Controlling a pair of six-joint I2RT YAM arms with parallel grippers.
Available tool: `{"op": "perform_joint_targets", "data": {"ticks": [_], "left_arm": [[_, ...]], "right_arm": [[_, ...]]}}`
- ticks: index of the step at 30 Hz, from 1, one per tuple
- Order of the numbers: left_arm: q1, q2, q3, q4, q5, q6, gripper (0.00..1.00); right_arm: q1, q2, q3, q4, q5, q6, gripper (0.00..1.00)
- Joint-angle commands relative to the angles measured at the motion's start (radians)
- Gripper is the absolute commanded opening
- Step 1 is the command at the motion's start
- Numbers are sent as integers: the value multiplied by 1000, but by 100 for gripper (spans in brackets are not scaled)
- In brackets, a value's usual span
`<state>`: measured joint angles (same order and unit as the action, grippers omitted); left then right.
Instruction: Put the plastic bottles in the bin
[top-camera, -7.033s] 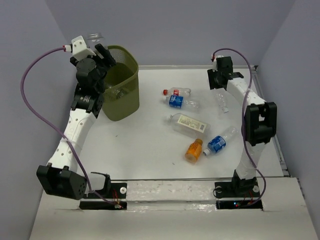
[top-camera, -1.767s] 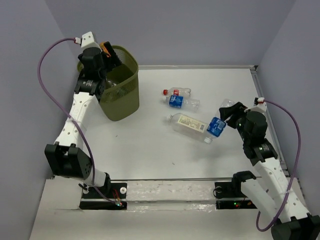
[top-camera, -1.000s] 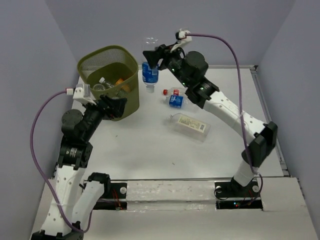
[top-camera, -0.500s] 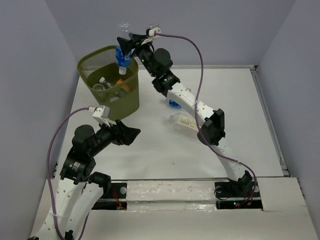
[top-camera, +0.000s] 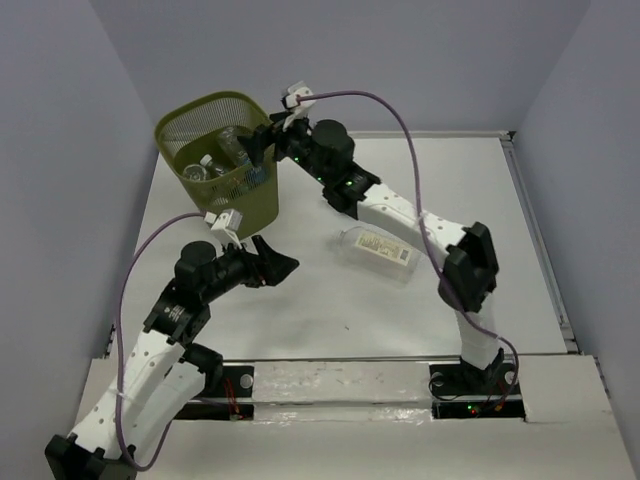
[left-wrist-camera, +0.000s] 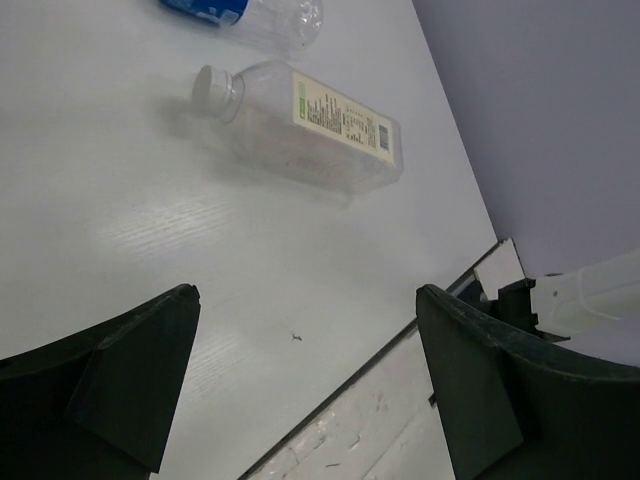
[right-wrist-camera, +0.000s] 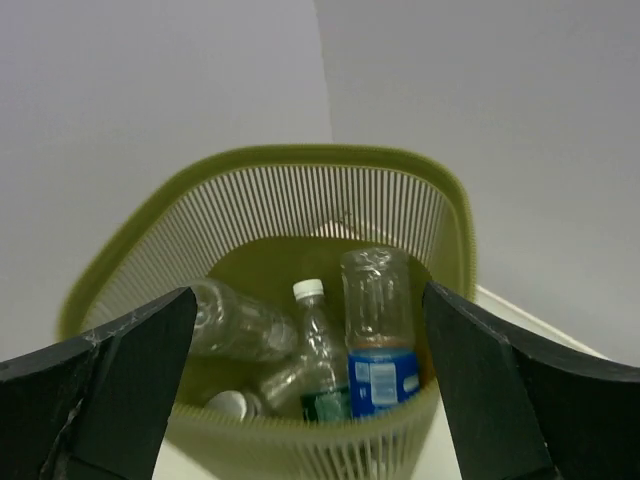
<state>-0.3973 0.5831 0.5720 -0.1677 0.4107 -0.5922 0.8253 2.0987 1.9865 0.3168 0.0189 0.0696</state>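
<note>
Blue-labelled bottle (right-wrist-camera: 375, 310) stands base-up in bin (right-wrist-camera: 300, 156); right gripper (right-wrist-camera: 308, 292) and left gripper (left-wrist-camera: 305, 292) gape empty.

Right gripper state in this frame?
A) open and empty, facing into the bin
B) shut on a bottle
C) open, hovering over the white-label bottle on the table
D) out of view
A: in the right wrist view the right gripper has its fingers spread with nothing between them. It looks into the bin, where a blue-label bottle stands among others.
</note>
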Motion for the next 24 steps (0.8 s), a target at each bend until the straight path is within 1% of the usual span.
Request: {"op": "perform_joint_targets", "data": {"ticks": [1,2,3,4,5,6,7,8,9,10,11,12,14,16,19,21,24], "left_arm": [[-115,96,-50,207,-94,-101,99],[-139,122,-55,232,-95,-112,99],[-168,145,-58,281,-140,-135,99],[-222,203,-54,302,-188,-142,99],[-244,234,-49,319,-206,-149,99],[-264,265,-41,353,-226,-155,99],[-297,327,-34,370,-239,-168,99],[-311,358,-18,408,-266,-176,99],[-321,386,-14,427,-276,-181,99],[-324,440,-8,442,-282,-195,99],[-324,464,5,456,-289,-201,99],[-325,484,8,491,-291,-208,99],[-325,544,29,508,-299,-222,99],[-325,575,43,510,-308,-222,99],[-325,567,63,475,-326,-193,99],[-325,529,84,430,-358,-160,99],[-325,457,103,309,-400,-85,99]], "right_arm": [[-61,-387,-338,38,10,-27,97],[-61,-434,-404,10,13,-15,96],[-112,-477,-466,-27,13,1,93],[-141,-517,-579,-100,18,40,92],[-211,-595,-638,-129,13,70,89],[-245,-633,-691,-163,-3,94,89],[-273,-667,-740,-232,-11,125,88],[-302,-727,-826,-263,-10,124,91],[-302,-749,-859,-298,-8,116,94],[-302,-764,-885,-390,19,90,97],[-302,-772,-900,-433,39,82,100],[-302,-781,-932,-474,62,82,100],[-302,-790,-972,-545,110,62,100],[-311,-805,-1034,-565,87,32,100],[-311,-813,-1078,-576,35,-37,100],[-311,-798,-1086,-590,24,-100,100],[-311,-749,-1065,-596,-34,-155,100]]}}
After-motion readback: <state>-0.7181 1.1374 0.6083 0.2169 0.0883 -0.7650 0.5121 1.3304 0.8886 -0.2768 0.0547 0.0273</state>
